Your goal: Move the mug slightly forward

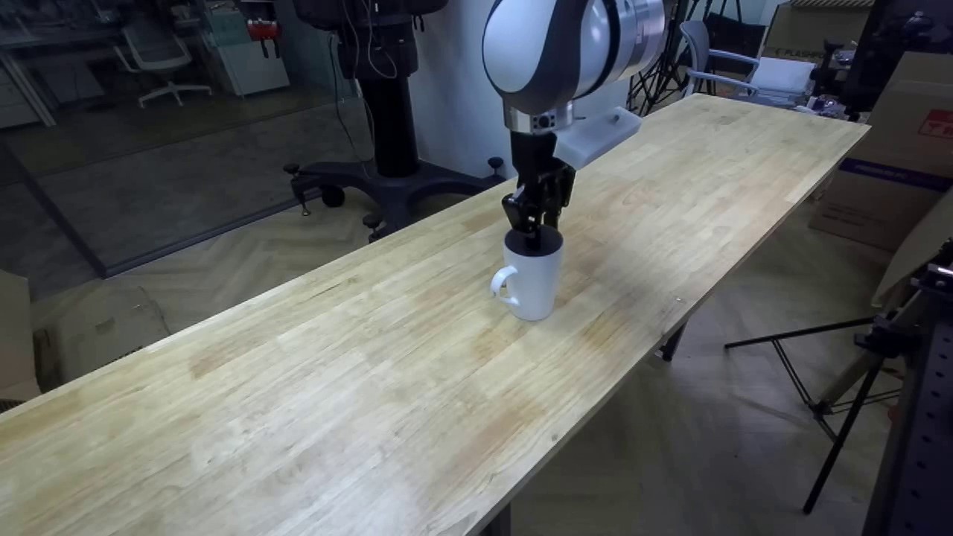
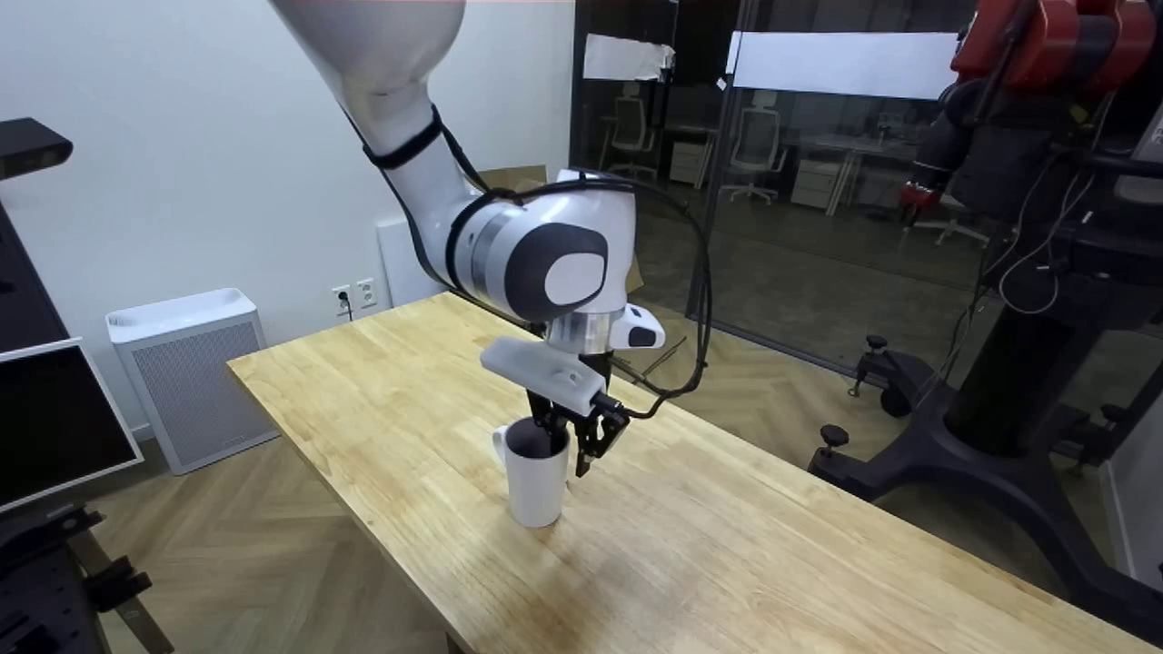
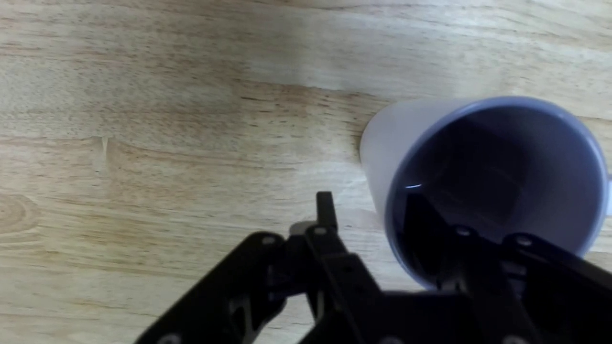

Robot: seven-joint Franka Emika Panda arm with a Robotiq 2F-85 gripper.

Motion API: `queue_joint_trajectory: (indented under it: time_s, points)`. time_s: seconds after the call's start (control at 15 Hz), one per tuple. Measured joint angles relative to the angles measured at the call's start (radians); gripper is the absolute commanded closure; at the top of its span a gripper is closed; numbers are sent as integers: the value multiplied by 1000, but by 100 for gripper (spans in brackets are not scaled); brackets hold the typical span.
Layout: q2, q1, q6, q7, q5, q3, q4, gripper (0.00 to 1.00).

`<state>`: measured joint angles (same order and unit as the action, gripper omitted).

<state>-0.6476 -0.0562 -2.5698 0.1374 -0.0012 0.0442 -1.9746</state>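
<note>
A long wooden table stretches across both exterior views as a white robot arm reaches down over it. A black wheeled stand rises beside one long edge. In an exterior view, a cardboard box sits past the opposite edge and a chair stands near the table's far end; also in an exterior view, a white appliance stands by a corner of the table. The black gripper points down at the mug, which stands upright on the table, between its long edges. The jaws are apart, astride one side of the mug: of the fingers, one dips inside and one hangs outside, a gap showing between it and the mug in the wrist view. Whether the inner one touches the mug cannot be told. The mug's handle juts out on the side away from the outer finger; in the wrist view, a sliver of it shows at the right border.
</note>
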Motion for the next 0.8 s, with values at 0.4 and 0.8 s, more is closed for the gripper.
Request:
queue_joint_trajectory:
  time_s: [0.4, 0.8]
  points:
    - [2, 7, 83, 3, -13, -17, 17, 90]
    - [1, 4, 84, 4, -15, -20, 18, 98]
